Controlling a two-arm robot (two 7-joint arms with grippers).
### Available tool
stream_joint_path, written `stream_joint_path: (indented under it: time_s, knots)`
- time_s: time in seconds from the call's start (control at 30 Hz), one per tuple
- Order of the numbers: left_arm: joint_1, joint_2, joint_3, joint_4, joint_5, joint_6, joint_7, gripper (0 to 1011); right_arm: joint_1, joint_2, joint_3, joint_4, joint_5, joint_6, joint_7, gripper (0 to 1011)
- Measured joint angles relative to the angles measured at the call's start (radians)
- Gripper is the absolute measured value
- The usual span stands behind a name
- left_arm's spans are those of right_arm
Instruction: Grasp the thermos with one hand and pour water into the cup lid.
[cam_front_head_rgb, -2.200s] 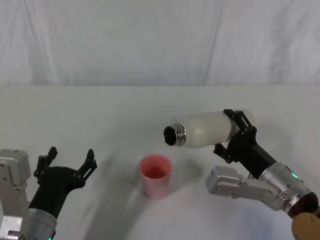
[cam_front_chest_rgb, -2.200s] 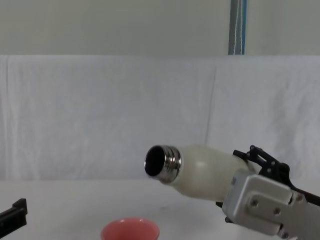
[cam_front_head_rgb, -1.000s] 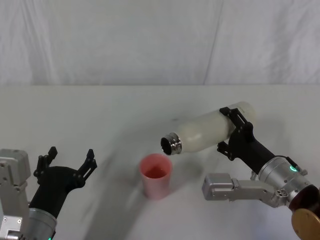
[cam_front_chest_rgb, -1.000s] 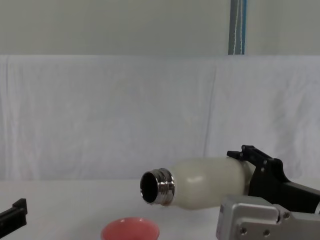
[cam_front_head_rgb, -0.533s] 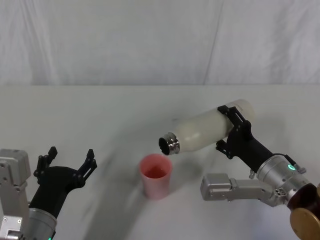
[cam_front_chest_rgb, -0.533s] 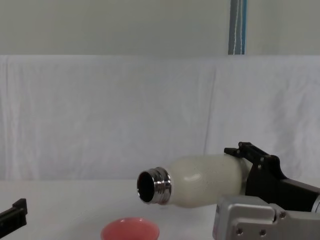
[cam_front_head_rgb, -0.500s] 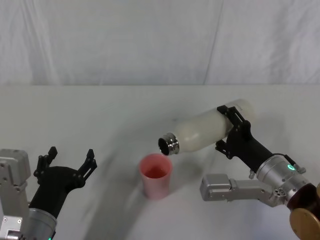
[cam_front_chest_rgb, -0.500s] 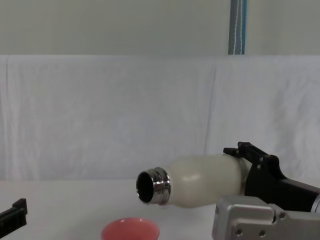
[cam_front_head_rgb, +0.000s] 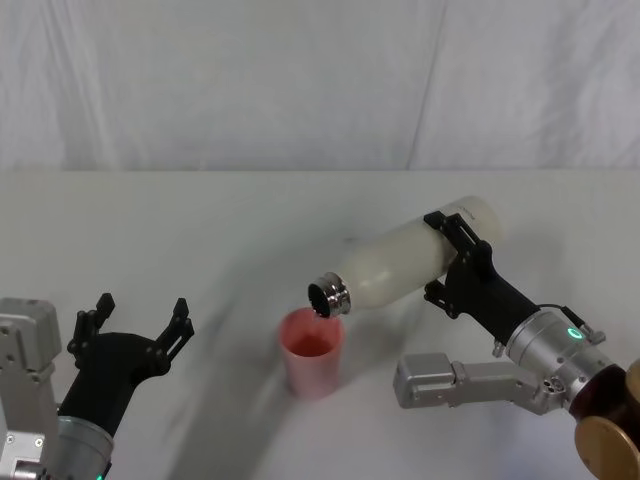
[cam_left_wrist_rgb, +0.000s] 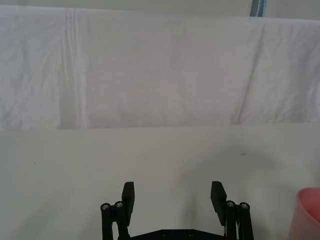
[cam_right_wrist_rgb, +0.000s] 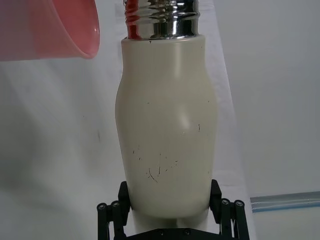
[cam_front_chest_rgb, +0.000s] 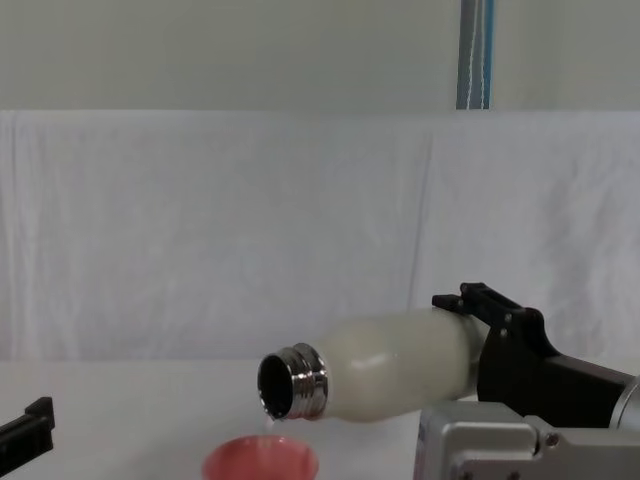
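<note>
Right tool (cam_front_head_rgb: 447, 258) tilts unlabelled thermos (cam_front_head_rgb: 402, 262) over cup lid (cam_front_head_rgb: 312, 351).

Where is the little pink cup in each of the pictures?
Head view: the cup lid stands low in the middle, under the thermos mouth.
Chest view: its rim pokes up at the bottom edge.
Left wrist view: a pink sliver at one edge.
Right wrist view: a corner, beside the steel neck.
Shared landmark: the thermos's steel neck, held by the right hand.
</note>
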Motion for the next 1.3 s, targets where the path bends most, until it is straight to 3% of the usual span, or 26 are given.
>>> stream_joint_path:
  time_s: [1.3]
  knots:
    - [0.0,0.0,0.0,0.0,0.0,0.0,0.0,1001,0.011,0.005,-0.009,0.0,-0.006,0.011,0.0,952]
